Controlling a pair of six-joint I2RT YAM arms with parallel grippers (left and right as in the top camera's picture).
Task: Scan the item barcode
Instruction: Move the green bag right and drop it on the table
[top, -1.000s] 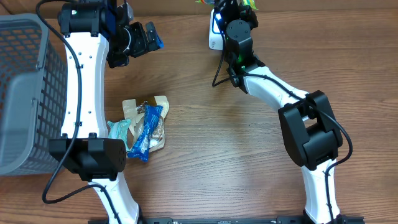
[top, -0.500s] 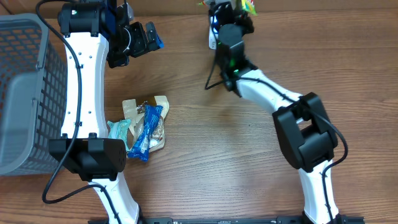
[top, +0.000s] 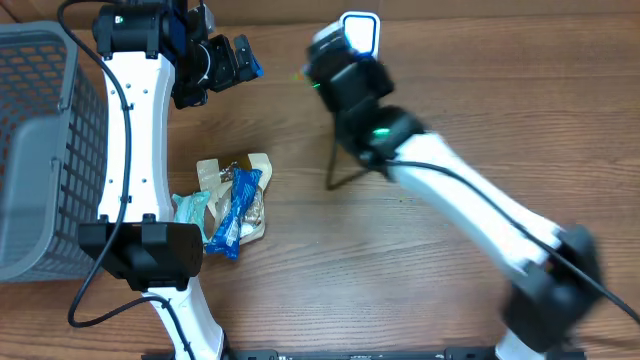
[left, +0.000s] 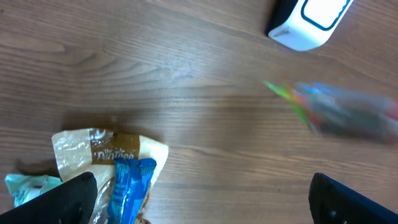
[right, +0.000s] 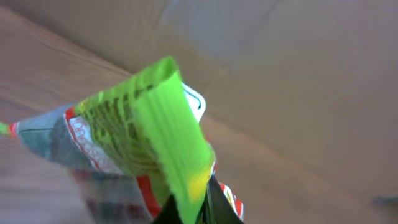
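Tightly pinched, green snack packet (right: 149, 124) between right fingers (right: 193, 214), scanner (top: 360, 28) nearby.

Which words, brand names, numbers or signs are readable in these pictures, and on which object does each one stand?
"the": white letters on the brown band of the tan wrapper; the word after it is larger, but its spelling is unclear.
The print on the green packet is blurred and unreadable.
The blue wrapper shows nothing readable.
The scanner bears a blue outline and small grey lettering, too small to read.
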